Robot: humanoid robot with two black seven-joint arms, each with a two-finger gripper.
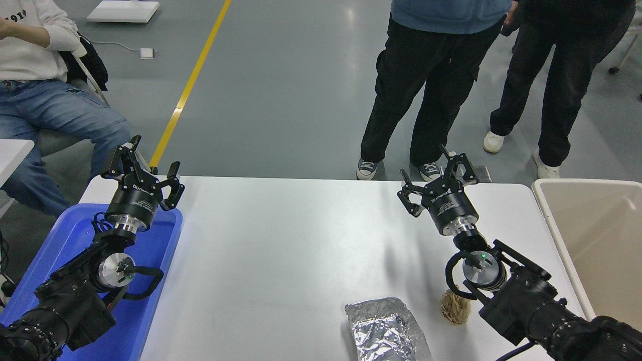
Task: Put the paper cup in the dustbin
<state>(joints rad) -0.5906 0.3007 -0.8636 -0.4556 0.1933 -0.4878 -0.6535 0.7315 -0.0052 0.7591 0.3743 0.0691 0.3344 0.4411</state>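
The paper cup does not show in the head view. The beige dustbin [546, 210] stands at the table's right end, and its visible inside holds nothing I can make out. My right gripper [435, 176] is open and empty, held over the table's far right part, left of the dustbin. My left gripper [143, 169] is open and empty, parked over the blue tray [75, 230] at the lower left.
A crumpled brown paper ball [454, 308] lies near the front, partly behind my right arm. A silver foil packet [383, 331] lies to its left at the front edge. Two people stand at the table's far side; a third sits at the upper left.
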